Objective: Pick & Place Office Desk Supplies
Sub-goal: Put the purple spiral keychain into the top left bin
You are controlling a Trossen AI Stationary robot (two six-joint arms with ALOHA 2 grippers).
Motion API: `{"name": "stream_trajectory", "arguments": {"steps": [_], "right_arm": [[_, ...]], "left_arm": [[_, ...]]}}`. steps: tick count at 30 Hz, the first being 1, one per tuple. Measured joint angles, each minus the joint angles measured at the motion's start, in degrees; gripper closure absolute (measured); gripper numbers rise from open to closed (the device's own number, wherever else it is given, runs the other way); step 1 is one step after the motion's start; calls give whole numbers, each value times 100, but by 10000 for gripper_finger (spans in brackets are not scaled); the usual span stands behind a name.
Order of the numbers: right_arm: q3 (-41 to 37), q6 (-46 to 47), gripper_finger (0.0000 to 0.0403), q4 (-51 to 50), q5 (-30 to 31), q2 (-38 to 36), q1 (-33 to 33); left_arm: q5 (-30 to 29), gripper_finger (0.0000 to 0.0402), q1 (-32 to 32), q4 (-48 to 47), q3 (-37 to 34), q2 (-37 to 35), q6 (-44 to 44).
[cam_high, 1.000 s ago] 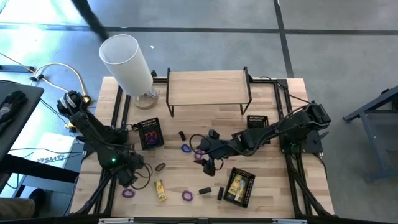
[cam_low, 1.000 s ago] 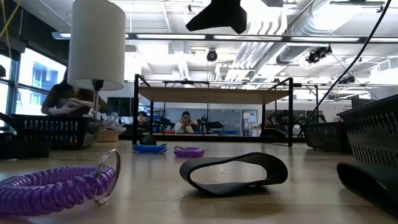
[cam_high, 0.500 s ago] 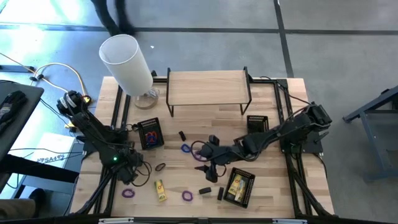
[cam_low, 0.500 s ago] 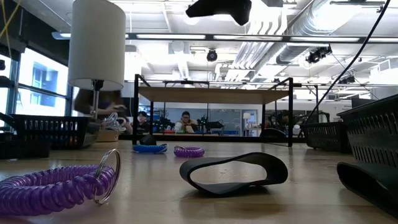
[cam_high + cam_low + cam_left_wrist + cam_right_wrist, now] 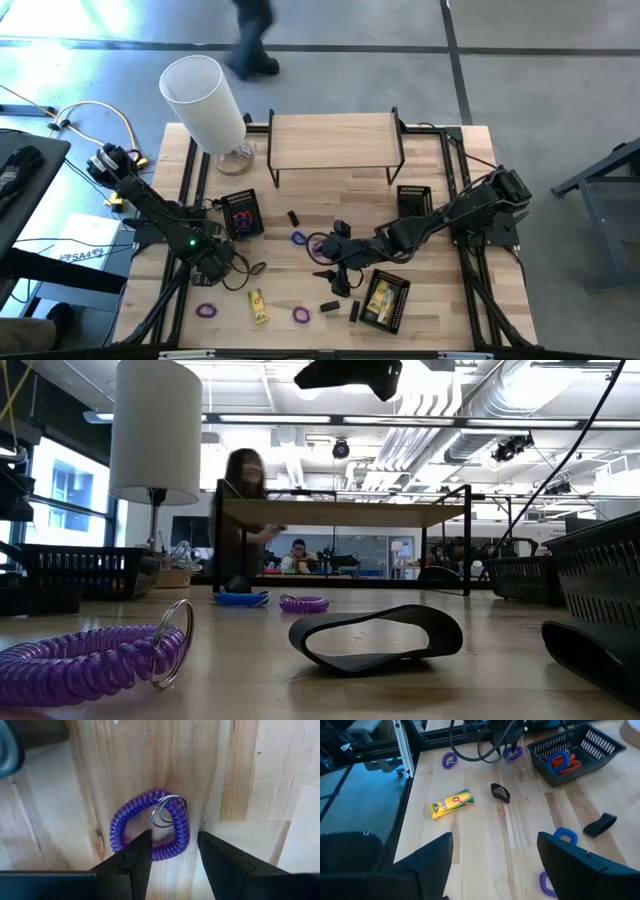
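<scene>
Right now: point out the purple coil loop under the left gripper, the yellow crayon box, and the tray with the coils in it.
purple coil loop (image 5: 176,822), left wrist view, coil beside its ring.
yellow crayon box (image 5: 451,803), right wrist view, box face.
black mesh tray (image 5: 555,776), right wrist view, front wall.

You see two dark, jointed arms: the left arm (image 5: 150,210) bears a small green light, the right arm (image 5: 450,212) black cabling. Each gripper's fingers (image 5: 131,862) are black, angular, matte.

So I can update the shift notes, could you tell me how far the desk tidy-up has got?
Done: coloured loops lie in one mesh tray, a yellow pack in another. In hand: nothing; the open left gripper faces a purple coil, right gripper open. Left: crayon pack, black blocks, loops.
</scene>
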Motion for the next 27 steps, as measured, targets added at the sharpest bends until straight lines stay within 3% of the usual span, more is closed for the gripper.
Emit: {"name": "stream_trajectory", "arguments": {"steps": [4,12,20,27], "right_arm": [[0,-310,125,11,-2,0,2],[0,-1002,125,17,0,0,-11],[0,-2048,125,17,2,0,-11],[0,-2557,125,-37,19,0,-11]], "left_arm": [[76,278,140,22,-1,4,-17],[39,387,136,53,-3,13,-12],[129,398,140,-267,341,57,-795],[250,400,184,-1728,1959,45,-571]]}}
